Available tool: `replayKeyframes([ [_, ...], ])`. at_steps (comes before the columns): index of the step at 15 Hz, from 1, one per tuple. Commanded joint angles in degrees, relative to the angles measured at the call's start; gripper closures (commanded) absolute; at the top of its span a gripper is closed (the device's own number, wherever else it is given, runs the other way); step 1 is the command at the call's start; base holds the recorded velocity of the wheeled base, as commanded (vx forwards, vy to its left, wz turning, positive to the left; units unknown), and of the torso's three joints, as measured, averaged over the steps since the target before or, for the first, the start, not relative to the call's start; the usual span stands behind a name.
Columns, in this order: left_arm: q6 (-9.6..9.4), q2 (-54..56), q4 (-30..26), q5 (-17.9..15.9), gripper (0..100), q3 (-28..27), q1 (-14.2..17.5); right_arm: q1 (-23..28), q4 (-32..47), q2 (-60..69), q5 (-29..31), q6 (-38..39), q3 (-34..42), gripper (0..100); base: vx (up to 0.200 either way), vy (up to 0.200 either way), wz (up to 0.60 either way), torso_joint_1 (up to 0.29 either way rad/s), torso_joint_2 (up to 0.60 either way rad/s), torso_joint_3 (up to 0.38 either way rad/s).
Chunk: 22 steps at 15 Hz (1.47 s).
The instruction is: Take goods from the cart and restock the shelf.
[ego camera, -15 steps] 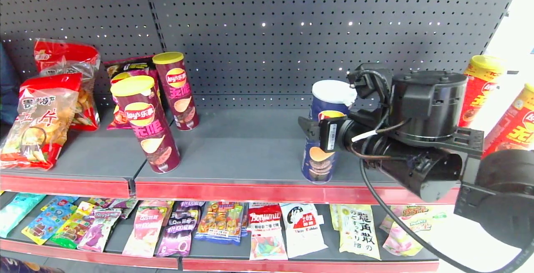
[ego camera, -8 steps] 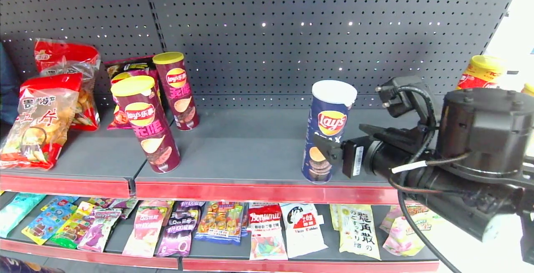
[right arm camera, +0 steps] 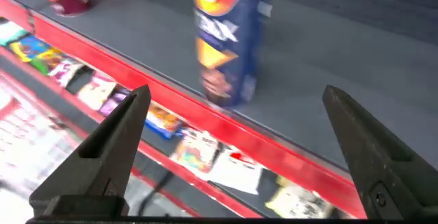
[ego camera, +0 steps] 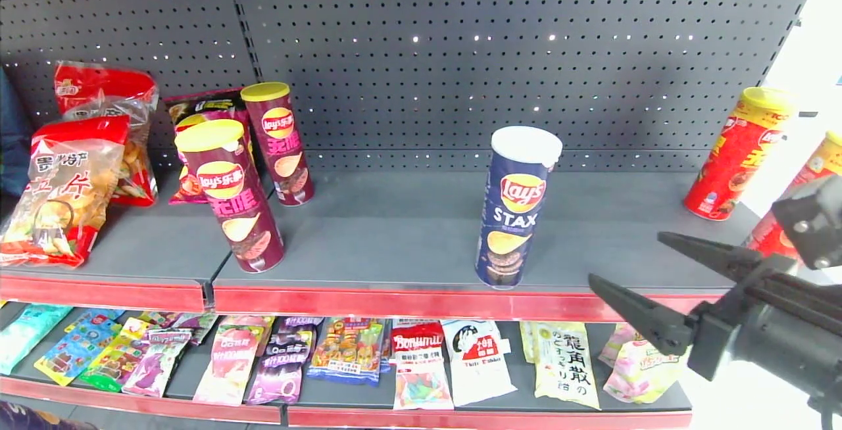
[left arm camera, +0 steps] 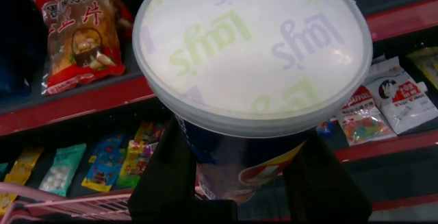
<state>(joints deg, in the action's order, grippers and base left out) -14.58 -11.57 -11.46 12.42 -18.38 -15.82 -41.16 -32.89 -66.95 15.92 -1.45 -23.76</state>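
- Two blue cans are counting here: one blue can (ego camera: 520, 206) is standing upright on the upper shelf (ego camera: 395, 233), just right of centre in the head frame, with its base sitting close to the red front lip.
- Down in the lower right of that frame the right claw (ego camera: 626, 258) is hanging spread wide and gripping nothing. The standing can is lying up and to the left of its tips, clearly apart from them. The can's long axis is running vertical, across the line along which the fingers are pointing.
- Meanwhile the left claw (left arm camera: 241, 172) is clenching a second can (left arm camera: 253, 46) of the same blue, with dark fingers pressing two opposite sides below the white lid. The lid is facing the wrist camera, so the long axis is running straight away from it.
- Past that held can, red shelf edges and snack bags (left arm camera: 75, 32) are showing, with a pink rail, probably the cart (left arm camera: 41, 200), nearer; so the shelf is lying ahead of the left arm.
- Judging from this, the left arm is carrying the next load, while the right is hanging free beside the shelf front.
- Bare shelf is lying between the standing can and the purple cans (ego camera: 230, 193) at centre left, and again toward the red cans (ego camera: 740, 154) at the right edge. Either gap is looking wide enough for an upright can.
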Motion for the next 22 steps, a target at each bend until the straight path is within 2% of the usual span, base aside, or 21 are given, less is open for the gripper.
replayKeyframes([
  [1, -0.01, -2.05, 0.03, 1.64, 100, -1.92, 0.88, 16.90, 0.28, 10.70, -3.26, -1.45, 8.03, 0, 0.000, 0.000, 0.00, 0.000, 0.00, 0.000],
  [3, -0.01, -5.92, 0.03, 1.90, 100, -6.31, 0.79, 28.85, 1.34, 16.41, -11.88, -4.88, 10.75, 0, 0.000, 0.000, 0.00, 0.000, 0.00, 0.000],
  [4, -0.01, -8.29, 0.03, 1.90, 100, -8.60, 0.79, 35.53, 5.20, 21.16, -14.16, -8.04, 11.19, 0, 0.000, 0.000, 0.00, 0.000, 0.00, 0.000],
  [5, -0.01, -8.38, 0.03, 1.90, 100, -8.69, 0.79, 35.88, 5.56, 21.34, -14.25, -8.13, 11.19, 0, 0.000, 0.000, 0.00, 0.000, 0.00, 0.000],
  [6, 0.43, -10.05, 0.21, 1.64, 100, -9.21, 0.79, 40.28, 12.85, 26.61, -15.31, -8.31, 10.58, 0, 0.000, 0.000, 0.00, 0.000, 0.00, 0.000],
  [7, 0.61, -9.79, 0.30, 1.20, 100, -8.60, 0.79, 41.51, 17.69, 31.36, -15.22, -6.81, 10.40, 0, 0.000, 0.000, 0.00, 0.000, 0.00, 0.000],
  [8, 0.87, -9.35, 0.30, 1.29, 100, -8.25, 0.79, 41.51, 20.59, 34.96, -15.22, -5.05, 11.54, 0, 0.000, 0.000, 0.00, 0.000, 0.00, 0.000],
  [9, 2.10, -8.65, 0.30, 1.29, 100, -8.25, 0.79, 41.51, 22.87, 38.65, -15.04, -4.88, 12.86, 0, 0.000, 0.000, 0.00, 0.000, 0.00, 0.000],
  [12, 2.71, -6.89, 0.12, 0.94, 100, -8.34, 0.53, 40.98, 41.68, 50.78, -15.31, -6.99, 9.70, 0, 0.000, 0.000, 0.00, 0.000, 0.00, 0.000],
  [13, 2.89, -6.62, 0.12, 0.76, 100, -8.07, 0.18, 40.89, 45.19, 53.59, -15.22, -8.39, 9.52, 0, 0.000, 0.000, 0.00, 0.000, 0.00, 0.000],
  [16, 2.89, -4.60, -0.05, -0.56, 100, -6.40, 0.18, 40.98, 46.07, 56.67, -13.55, -10.77, 10.05, 0, 0.000, 0.000, 0.00, 0.000, 0.00, 0.000],
  [19, 2.89, -4.08, -0.05, -0.64, 100, -5.96, 0.18, 40.98, 45.99, 56.67, -11.00, -10.94, 9.96, 0, 0.000, 0.000, 0.00, 0.000, 0.00, 0.000],
  [22, 2.89, -3.99, -0.05, -0.64, 100, -5.96, 0.27, 40.98, 45.99, 56.67, -11.00, -11.21, 10.14, 0, 0.000, 0.000, 0.00, 0.000, 0.00, 0.000],
])
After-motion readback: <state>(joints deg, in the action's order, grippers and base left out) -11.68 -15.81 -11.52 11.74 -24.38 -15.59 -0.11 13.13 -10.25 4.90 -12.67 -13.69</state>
